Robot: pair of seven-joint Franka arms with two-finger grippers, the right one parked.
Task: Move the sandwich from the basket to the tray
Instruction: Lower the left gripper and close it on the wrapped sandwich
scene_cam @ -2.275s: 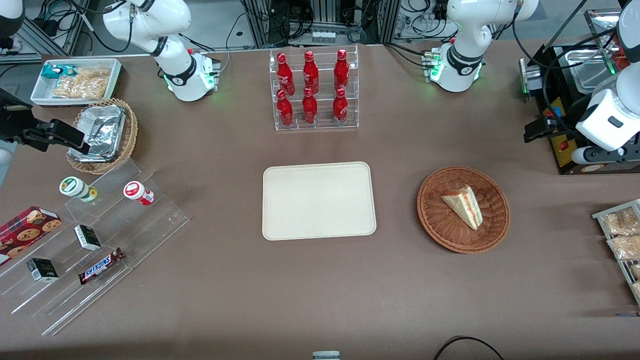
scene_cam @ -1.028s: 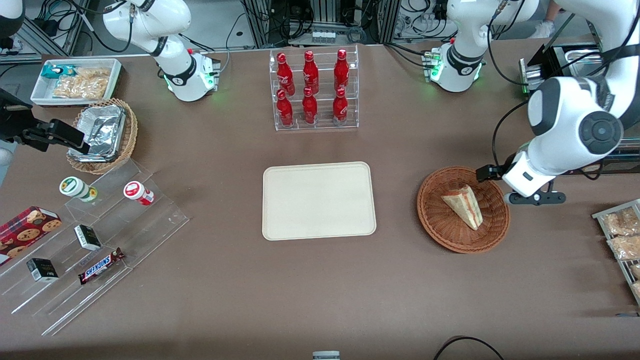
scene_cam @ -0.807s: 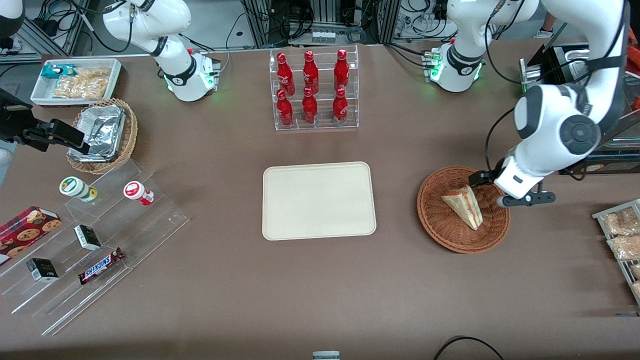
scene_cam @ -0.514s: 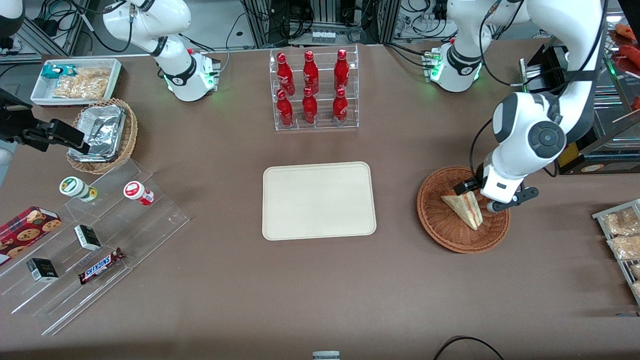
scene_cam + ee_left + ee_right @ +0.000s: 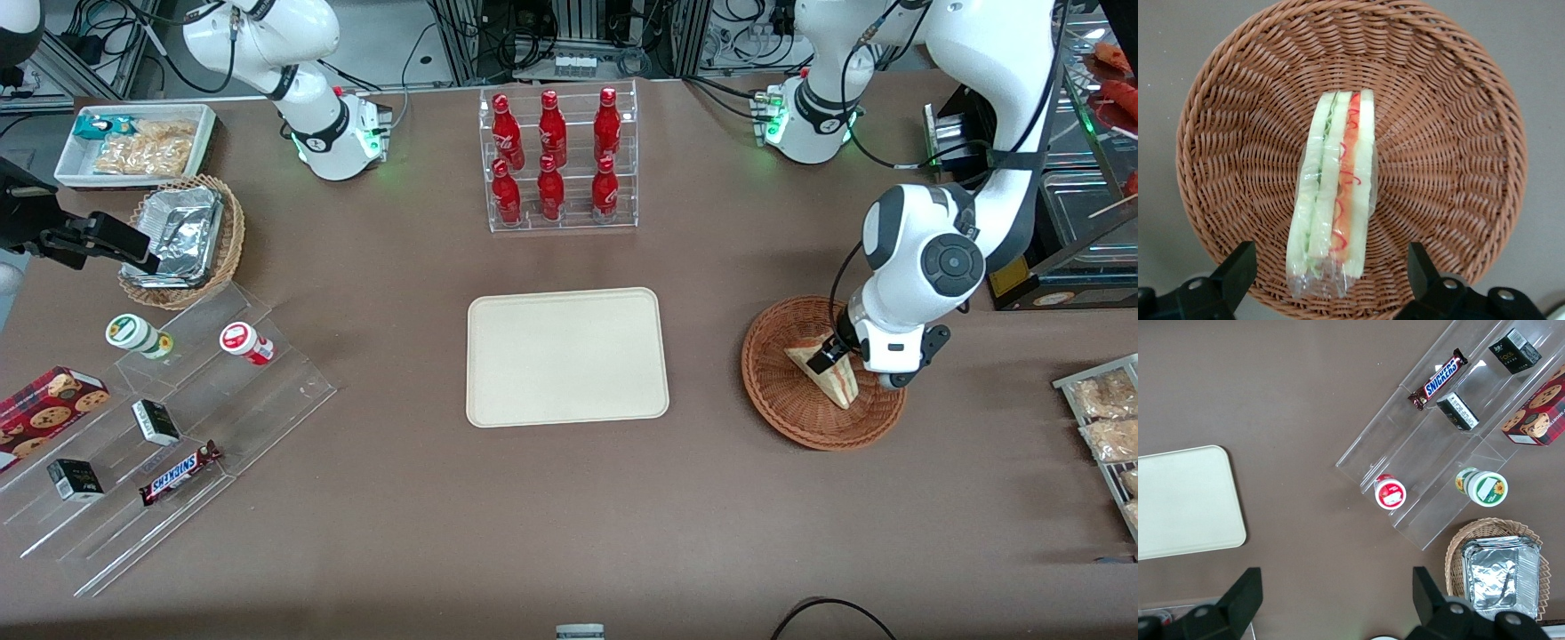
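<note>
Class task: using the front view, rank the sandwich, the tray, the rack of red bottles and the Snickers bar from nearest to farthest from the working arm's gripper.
The gripper hangs open over the basket.
1. Sandwich: in the basket, directly under the gripper.
2. Tray: mid-table, beside the basket.
3. Rack of red bottles: farther from the front camera than the tray.
4. Snickers bar: toward the parked arm's end.

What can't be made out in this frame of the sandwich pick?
- Front view: the left arm's gripper, above the wrapped triangular white-bread sandwich, is mostly covered by the white wrist.
- Front view: the wrist covers part of the round reddish-brown wicker basket.
- Left wrist view: only the black fingertips show, apart, astride the sandwich; contact cannot be told.
</note>
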